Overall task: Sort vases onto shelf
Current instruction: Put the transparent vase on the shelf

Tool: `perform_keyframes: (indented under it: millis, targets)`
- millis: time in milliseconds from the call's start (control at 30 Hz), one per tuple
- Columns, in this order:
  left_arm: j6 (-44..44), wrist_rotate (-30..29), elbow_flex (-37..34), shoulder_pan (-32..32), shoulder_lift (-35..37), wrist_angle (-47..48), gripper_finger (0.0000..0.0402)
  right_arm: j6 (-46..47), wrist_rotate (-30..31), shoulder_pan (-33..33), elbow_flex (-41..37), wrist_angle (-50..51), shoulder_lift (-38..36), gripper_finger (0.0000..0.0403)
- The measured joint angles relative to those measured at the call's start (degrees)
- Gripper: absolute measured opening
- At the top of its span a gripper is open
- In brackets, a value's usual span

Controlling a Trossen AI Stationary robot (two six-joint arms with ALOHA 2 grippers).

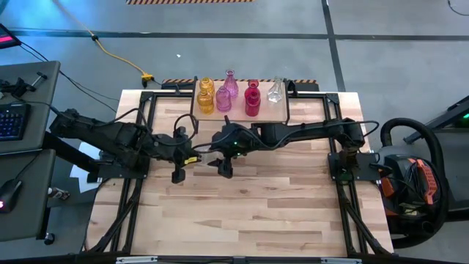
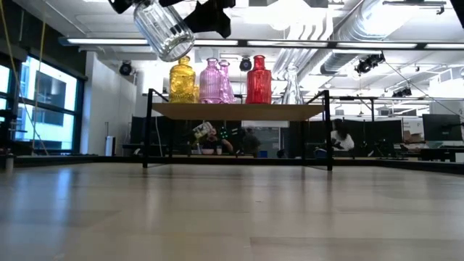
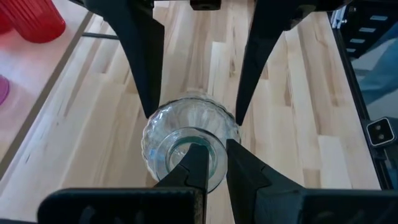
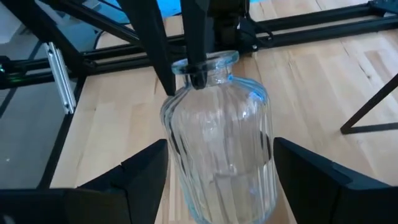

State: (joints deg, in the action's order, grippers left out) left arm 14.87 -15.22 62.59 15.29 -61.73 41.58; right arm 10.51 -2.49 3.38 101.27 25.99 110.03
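Both arms meet mid-table, just in front of the shelf [image 1: 242,111]. Clear ribbed vase [image 4: 221,158] is up in the air between them, off the table [image 1: 242,213]; low view shows it tilted, hanging above shelf-top level at the shelf's yellow-vase end.

L gripper [image 3: 211,163] is pinched narrow on the vase rim: one finger inside the mouth, the other outside. R gripper [image 4: 217,171] has its fingers spread wide, one each side of the vase belly; gaps visible both sides, so not clamping.

On the shelf, seen from above, from the left arm's side across: yellow vases [image 1: 206,96], pink vases [image 1: 226,92], red vases [image 1: 252,98], then one clear bud vase [image 1: 275,91] at the right arm's end. All upright, packed in close pairs by colour.

Bkgd, low view: seated person [image 2: 339,138] at desks, far behind.
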Motion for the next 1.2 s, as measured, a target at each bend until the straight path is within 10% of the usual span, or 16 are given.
perform_keyframes:
  millis: [1200]
  targets:
    - [-0.92,-1.82,0.00,-0.02,-0.27,-4.74,0.0020,2.31,-0.59,0.02,0.01,-0.68,-0.05,0.0308]
